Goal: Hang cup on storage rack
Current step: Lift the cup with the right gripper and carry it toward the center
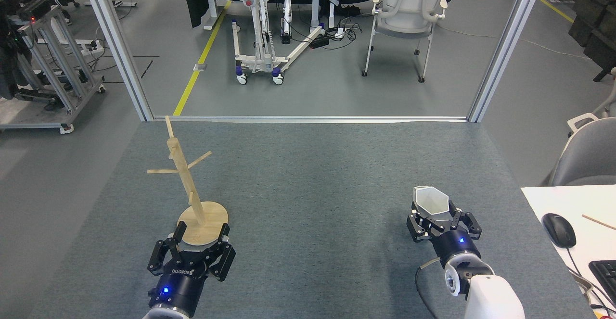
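Observation:
The storage rack (186, 179), a light wooden mug tree, stands on its round disc base (209, 215) at the left of the grey mat. My left gripper (202, 234) is open at the near edge of that base, one finger over each side of the disc. At the right, the white faceted cup (430, 202) is upright with its mouth showing. My right gripper (442, 220) is shut on its lower part from the near side. The cup's handle is hard to make out.
A grey mat (308, 198) covers the table, and its far edge meets a metal frame (308, 118). At the right edge is a white desk (577, 242) with a mouse (558, 230) and a keyboard corner. A grey chair (587, 153) is beside it.

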{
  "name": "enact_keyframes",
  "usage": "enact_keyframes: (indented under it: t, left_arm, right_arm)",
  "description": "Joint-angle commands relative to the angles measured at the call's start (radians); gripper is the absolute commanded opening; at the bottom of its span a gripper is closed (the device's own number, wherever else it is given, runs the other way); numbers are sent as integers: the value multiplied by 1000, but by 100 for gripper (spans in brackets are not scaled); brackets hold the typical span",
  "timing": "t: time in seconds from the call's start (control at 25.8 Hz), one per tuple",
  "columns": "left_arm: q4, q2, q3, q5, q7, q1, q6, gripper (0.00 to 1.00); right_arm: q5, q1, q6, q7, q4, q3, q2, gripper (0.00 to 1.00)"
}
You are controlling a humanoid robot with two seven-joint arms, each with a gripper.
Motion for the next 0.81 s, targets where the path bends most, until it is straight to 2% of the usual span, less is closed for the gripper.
enact_keyframes:
  t: [0.0,0.12,0.23,0.35,0.54,0.62,0.77]
  left_arm:
    - [0,1,-1,0,0,0,-1,99]
    - [2,1,-1,0,0,0,-1,99]
    - [2,1,-1,0,-1,0,-1,99]
    - [2,1,1,0,-1,-1,-1,99]
    - [6,-1,-1,0,-1,-4,-3,99]
    - [6,-1,1,0,-1,-6,-1,99]
    - [2,4,-1,0,-4,-8,-6,99]
  right_arm:
    - [-2,11,-102,0,-83,-9,-20,20]
    - [-16,19,-280,-2,-145,-31,-77,17]
    - [-18,47,-435,-2,-220,-61,-86,16]
    - [-38,62,-534,3,-307,-74,-92,10]
    - [-156,36,-539,23,-380,-5,-85,4]
    - [-193,-22,-516,49,-399,58,-85,0]
    - [-288,-119,-341,86,-433,204,-98,0]
